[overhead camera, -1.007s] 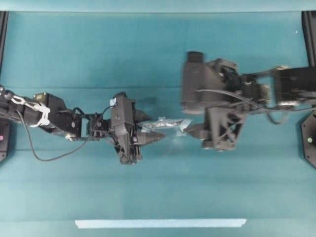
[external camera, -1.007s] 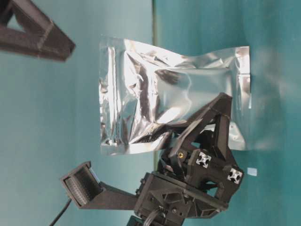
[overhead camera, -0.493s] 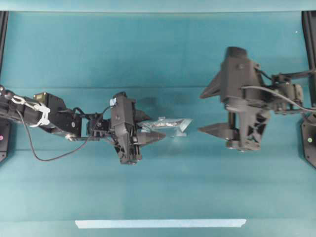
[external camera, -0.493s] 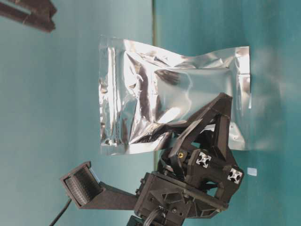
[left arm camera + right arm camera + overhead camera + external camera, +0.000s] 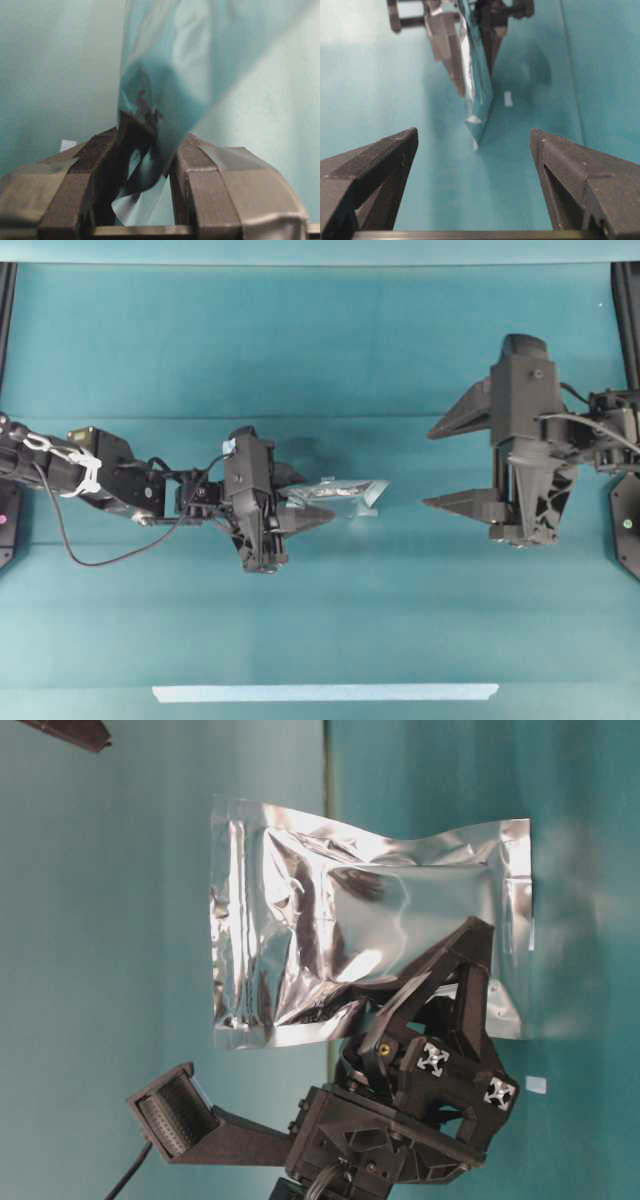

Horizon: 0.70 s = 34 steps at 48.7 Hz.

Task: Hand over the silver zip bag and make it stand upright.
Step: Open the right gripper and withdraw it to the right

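One left tool (image 5: 312, 510) pinches my silver bag (image 5: 340, 492) mid-frame; right tool (image 5: 455, 465) gapes wide, empty, far right. Bag may topple on release, base unsupported.

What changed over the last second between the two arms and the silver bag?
The right pincer, jaws wide open and empty, backed away toward the right edge of the overhead view, leaving a clear gap to the silver zip bag; in the table-level view it has almost left the frame. The left pincer did not move and stays clamped on the bag, which hangs in the same pose.
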{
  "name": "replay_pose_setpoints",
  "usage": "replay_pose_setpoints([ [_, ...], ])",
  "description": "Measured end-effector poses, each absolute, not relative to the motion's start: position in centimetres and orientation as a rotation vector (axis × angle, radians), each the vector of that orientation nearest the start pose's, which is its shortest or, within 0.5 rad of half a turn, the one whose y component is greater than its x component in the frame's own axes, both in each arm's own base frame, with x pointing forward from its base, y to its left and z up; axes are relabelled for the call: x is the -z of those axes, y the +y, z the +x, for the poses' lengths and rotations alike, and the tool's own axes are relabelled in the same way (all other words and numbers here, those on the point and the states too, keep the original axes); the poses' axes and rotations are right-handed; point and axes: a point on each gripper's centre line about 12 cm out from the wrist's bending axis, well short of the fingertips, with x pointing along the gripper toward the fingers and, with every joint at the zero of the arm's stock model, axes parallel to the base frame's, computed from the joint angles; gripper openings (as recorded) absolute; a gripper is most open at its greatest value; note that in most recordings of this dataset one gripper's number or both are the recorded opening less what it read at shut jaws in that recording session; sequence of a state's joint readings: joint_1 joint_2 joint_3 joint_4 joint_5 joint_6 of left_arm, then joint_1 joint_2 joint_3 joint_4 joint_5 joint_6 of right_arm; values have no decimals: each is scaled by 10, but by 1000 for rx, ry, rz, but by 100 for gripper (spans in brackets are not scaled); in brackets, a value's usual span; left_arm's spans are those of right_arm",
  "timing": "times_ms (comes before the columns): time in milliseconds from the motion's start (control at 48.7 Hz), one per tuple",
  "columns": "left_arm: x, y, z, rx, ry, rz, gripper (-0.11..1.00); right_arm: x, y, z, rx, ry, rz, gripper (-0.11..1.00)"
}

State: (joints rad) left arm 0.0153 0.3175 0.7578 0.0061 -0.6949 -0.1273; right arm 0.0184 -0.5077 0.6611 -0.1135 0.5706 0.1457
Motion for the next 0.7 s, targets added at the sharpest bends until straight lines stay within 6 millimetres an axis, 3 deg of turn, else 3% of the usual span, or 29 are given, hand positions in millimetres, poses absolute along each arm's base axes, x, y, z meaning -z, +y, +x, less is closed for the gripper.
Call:
replay_pose_setpoints([
  [698, -86, 6, 403, -33, 379, -124, 29, -290, -2, 288, 59, 721, 19, 91],
])
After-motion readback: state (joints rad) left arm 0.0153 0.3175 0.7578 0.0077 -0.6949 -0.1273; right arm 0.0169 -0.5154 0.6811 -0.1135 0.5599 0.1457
